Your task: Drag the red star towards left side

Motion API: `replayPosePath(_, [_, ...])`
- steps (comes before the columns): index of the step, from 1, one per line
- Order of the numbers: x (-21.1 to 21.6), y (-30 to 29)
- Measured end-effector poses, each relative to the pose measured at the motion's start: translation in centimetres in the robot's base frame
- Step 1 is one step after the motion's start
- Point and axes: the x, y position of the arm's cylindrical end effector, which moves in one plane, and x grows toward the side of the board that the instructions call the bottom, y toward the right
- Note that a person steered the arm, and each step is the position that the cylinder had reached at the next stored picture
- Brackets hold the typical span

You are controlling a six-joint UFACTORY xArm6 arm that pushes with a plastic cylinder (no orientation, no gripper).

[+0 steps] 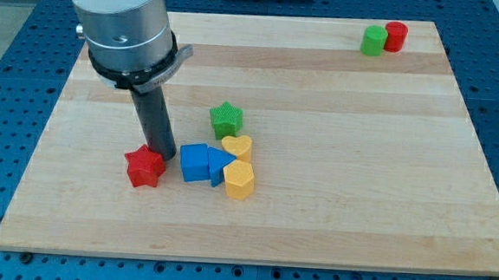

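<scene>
**Red star at the tip, with blue blocks close on its right**

Red star (144, 167) sits on the wooden board (331, 223) toward the view's lower left of centre, and my tip (158, 153) is down at its upper-right corner, touching it or very nearly so; the rod hides the exact contact. The arm carries no gripper, so there is nothing to open or close: the rod only pushes.

My main worry is the contact point. The tip sits high on the star's right side, not level with its middle, so I judge that a straight push to the view's left would spin the star or let it slip off below the rod instead of travelling cleanly.

A second risk lies just beside it. The blue cube (195, 164) stands right of the star with a narrow gap, and a blue triangle (220, 163), a yellow heart (237, 146) and a yellow hexagon (240, 180) crowd behind that. If I reposition the tip to the star's right flank, the rod may nudge the cube and shove the whole cluster.

The green star (226, 119) above the cluster is near enough to catch on a wide swing. The green cylinder (374, 41) and red cylinder (396, 36) at the top right are well apart and safe.
</scene>
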Motion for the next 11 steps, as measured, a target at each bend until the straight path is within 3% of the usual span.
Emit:
replayPosePath(3, [1.6, 2.8])
replayPosePath(7, [5.7, -5.2])
replayPosePath(8, [3.4, -1.1])
replayPosePath(9, [3.0, -0.9])
replayPosePath(10, [-1.7, -3.3])
replayPosePath(11, [-1.7, -4.6])
